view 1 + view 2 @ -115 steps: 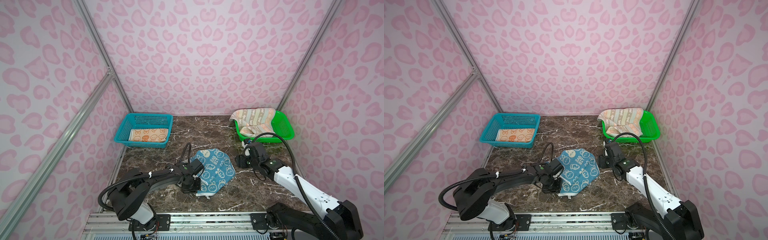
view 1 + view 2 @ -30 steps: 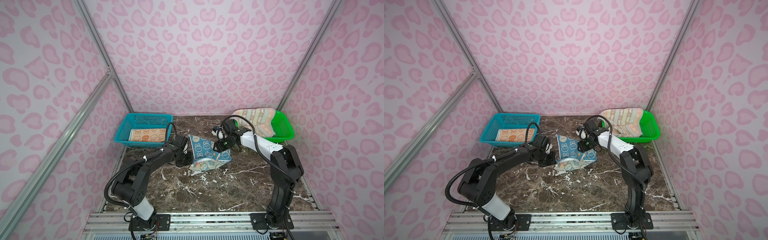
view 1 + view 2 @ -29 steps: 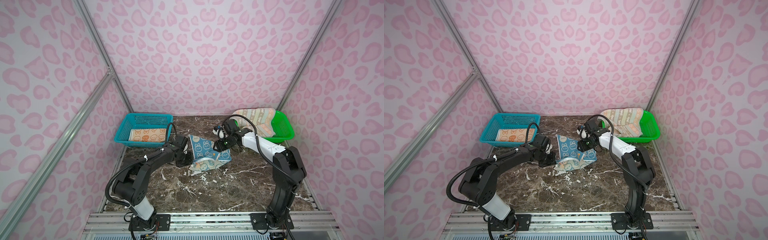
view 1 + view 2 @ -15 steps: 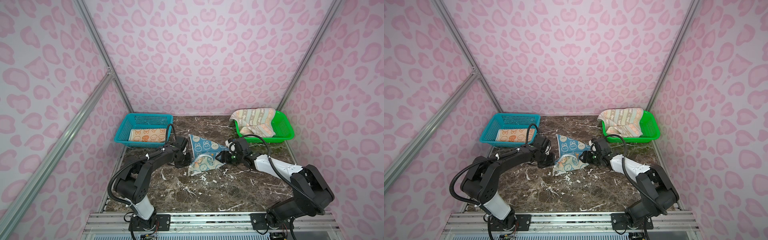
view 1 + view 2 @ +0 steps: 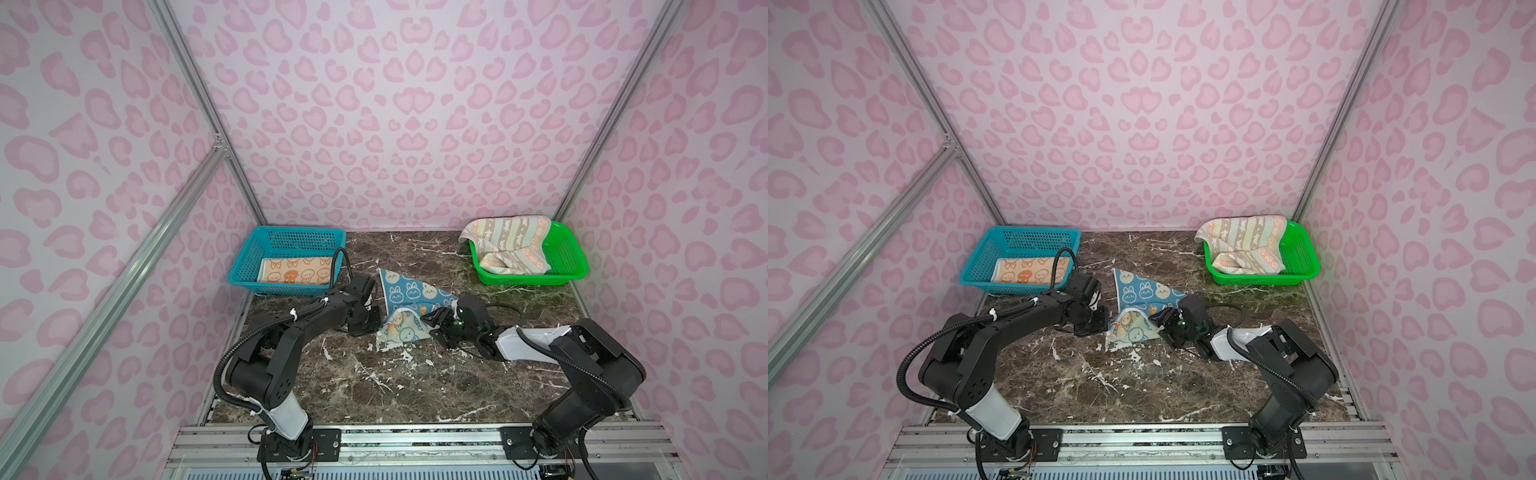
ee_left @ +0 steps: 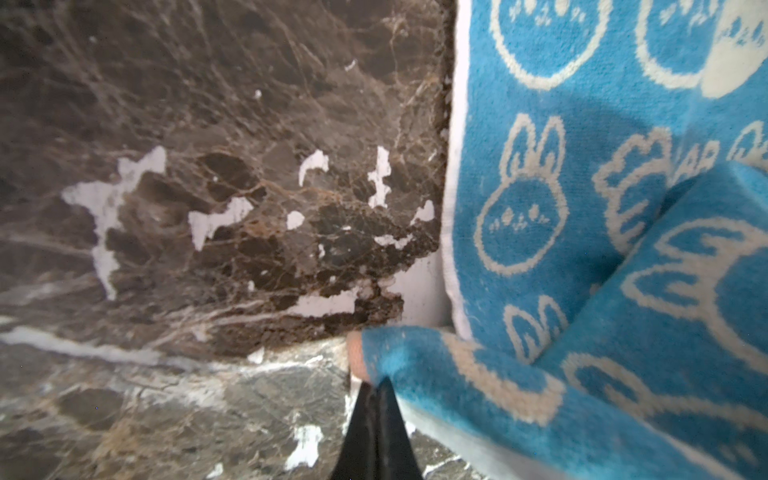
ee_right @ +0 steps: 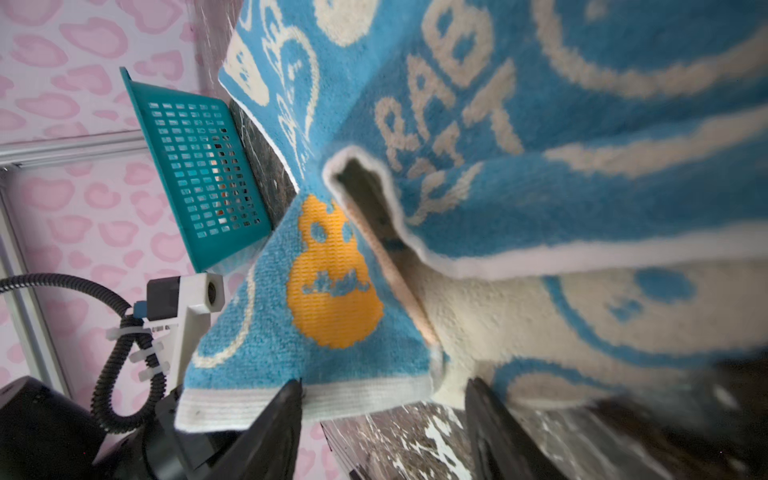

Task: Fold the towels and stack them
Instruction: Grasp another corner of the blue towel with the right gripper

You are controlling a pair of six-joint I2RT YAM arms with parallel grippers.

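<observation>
A blue towel (image 5: 411, 293) with cream rabbit faces lies mid-table, its near part turned over to show the pale reverse (image 5: 1131, 330). My left gripper (image 5: 376, 322) is at its left edge, shut on a corner of the blue towel (image 6: 399, 353). My right gripper (image 5: 436, 323) stands open at the towel's right side. The white hem (image 7: 365, 395) lies just past its spread fingertips (image 7: 286, 411). An orange towel (image 5: 297, 270) lies flat in the blue basket (image 5: 286, 235). A striped peach-grey towel (image 5: 509, 245) is heaped in the green basket (image 5: 569, 257).
The blue basket stands at the back left and the green one at the back right, both against the pink patterned walls. The dark marble tabletop (image 5: 395, 382) has white chipped patches. An aluminium rail (image 5: 415, 440) runs along the front edge.
Over the last second my right gripper has left the towel's far edge, come down toward the front and is still moving, low at its right side. The left gripper has stayed shut on the corner.
</observation>
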